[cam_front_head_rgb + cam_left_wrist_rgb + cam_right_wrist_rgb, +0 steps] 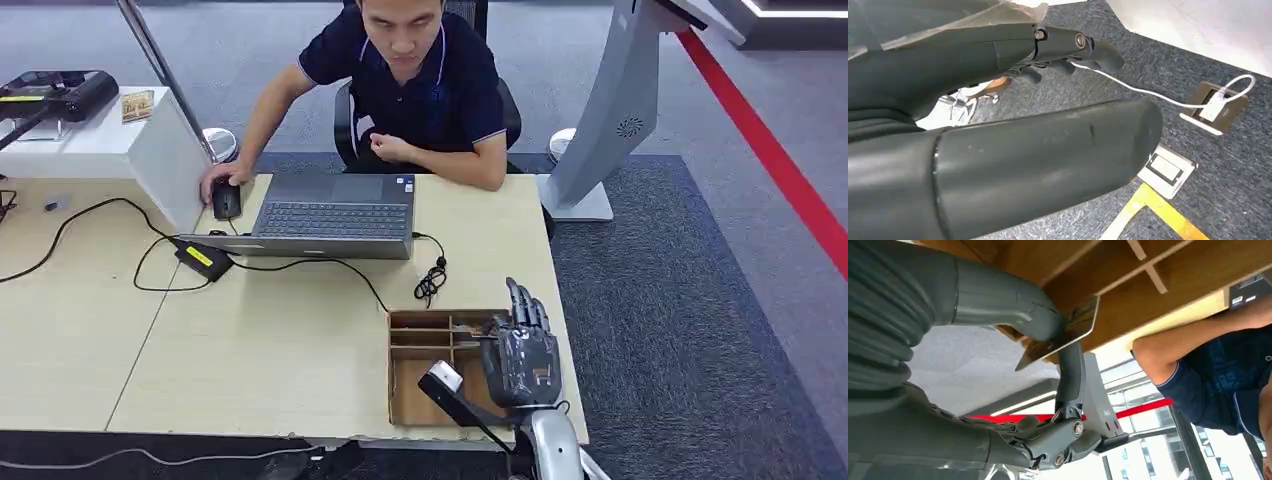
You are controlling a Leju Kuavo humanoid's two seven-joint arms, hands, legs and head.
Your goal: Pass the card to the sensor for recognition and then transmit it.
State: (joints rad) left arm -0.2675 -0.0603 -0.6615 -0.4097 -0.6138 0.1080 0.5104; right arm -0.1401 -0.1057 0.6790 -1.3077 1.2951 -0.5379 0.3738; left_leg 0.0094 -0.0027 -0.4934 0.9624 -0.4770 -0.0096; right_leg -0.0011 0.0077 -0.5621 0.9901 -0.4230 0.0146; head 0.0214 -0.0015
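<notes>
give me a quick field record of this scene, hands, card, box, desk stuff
right hand: over the wooden box, pinching the card between thumb and a finger
card: held in the right hand, just above the box
wooden box: open, with dividers, at the desk's near right corner
left hand: hanging low over the carpet, fingers curled, holding nothing
laptop: open on the desk, in front of the seated person
mouse: under the person's hand
desk: light wood, with black cables lying across it

The card [1068, 332] was thin, glossy and brownish. It sat tilted, pinched in the right hand [520, 350] above the wooden tray [405, 400] at the table's near right.
</notes>
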